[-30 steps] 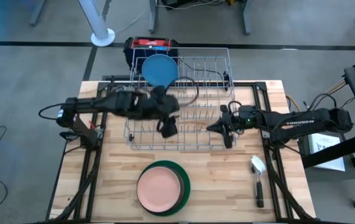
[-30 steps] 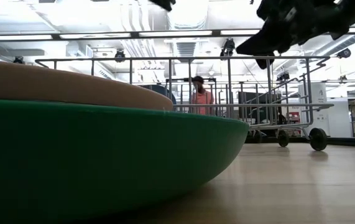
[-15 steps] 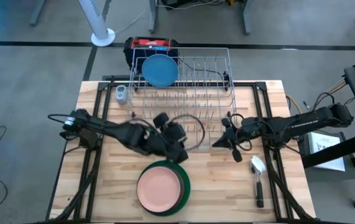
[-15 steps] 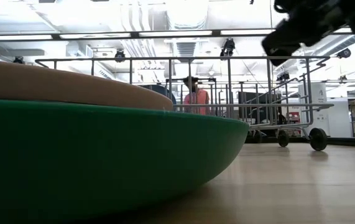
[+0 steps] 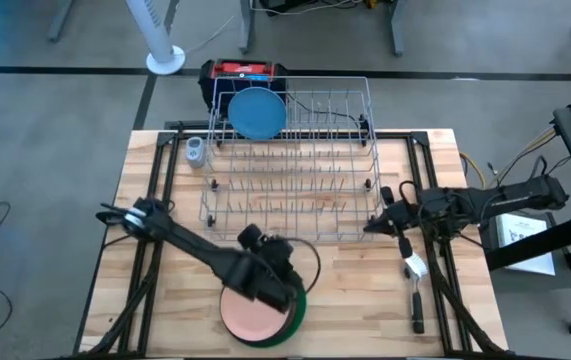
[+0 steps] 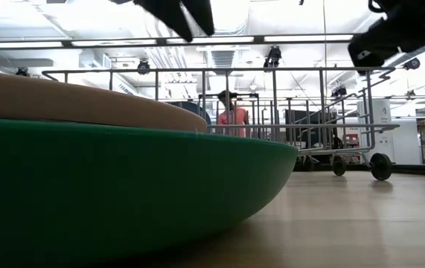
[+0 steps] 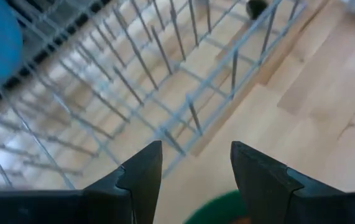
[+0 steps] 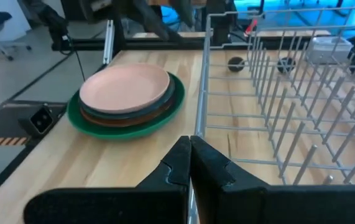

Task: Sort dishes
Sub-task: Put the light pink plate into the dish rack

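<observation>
My left gripper point(image 5: 287, 283) has swung from the grey wire rack point(image 5: 290, 165) to above the pale pink round plate point(image 5: 253, 311), jaws spread and empty; right gripper point(image 5: 374, 226) pressed shut, still moving. Next I lower and pinch the rim.

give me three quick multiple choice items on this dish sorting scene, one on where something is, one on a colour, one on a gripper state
1. Where is the light blue plate?
A. standing in the wire rack's far end
B. on top of the stack
C. beside the brush

2. What colour is the top plate of the stack?
A. green
B. pale pink
C. light blue

3. How are the right gripper's fingers?
A. wide open
B. shut on a plate
C. shut, holding nothing

Answers:
1. A: the light blue plate stands upright at the far end of the wire rack.
2. B: the pale pink plate lies on top of the stack, with the green plate at the bottom.
3. C: the right gripper has its fingers pressed together with nothing between them, next to the rack's corner.
</observation>
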`<state>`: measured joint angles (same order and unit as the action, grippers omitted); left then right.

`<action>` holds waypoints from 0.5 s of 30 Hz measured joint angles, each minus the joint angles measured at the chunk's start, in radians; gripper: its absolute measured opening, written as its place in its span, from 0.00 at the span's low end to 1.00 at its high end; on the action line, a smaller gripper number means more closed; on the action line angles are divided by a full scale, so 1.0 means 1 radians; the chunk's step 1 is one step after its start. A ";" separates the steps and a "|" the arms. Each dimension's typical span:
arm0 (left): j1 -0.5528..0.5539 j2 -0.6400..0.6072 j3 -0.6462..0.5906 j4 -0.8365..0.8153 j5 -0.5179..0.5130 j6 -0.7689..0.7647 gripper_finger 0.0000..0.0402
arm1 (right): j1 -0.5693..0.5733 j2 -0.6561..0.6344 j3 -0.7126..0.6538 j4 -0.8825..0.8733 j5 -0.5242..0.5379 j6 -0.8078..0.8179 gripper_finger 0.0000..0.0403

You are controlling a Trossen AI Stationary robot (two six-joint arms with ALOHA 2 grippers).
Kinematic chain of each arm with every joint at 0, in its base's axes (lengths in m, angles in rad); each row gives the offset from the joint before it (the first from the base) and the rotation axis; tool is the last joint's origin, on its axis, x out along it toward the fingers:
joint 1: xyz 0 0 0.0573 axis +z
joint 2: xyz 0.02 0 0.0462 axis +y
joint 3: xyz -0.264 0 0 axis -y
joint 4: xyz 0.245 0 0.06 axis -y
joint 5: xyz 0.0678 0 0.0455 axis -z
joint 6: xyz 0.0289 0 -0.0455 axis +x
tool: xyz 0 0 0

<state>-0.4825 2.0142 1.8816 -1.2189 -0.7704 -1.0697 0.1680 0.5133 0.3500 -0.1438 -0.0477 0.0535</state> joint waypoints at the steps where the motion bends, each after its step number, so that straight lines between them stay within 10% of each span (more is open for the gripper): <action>1: -0.014 0.011 0.000 -0.012 0.011 -0.032 0.45 | 0.000 -0.009 -0.013 -0.001 -0.002 0.003 0.00; 15: -0.253 0.020 0.001 -0.331 0.566 -0.785 0.45 | 0.000 -0.012 -0.049 0.005 -0.005 0.044 0.00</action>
<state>-0.7360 2.0337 1.8824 -1.5503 -0.2043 -1.8547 0.1680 0.5009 0.3009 -0.1392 -0.0528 0.0976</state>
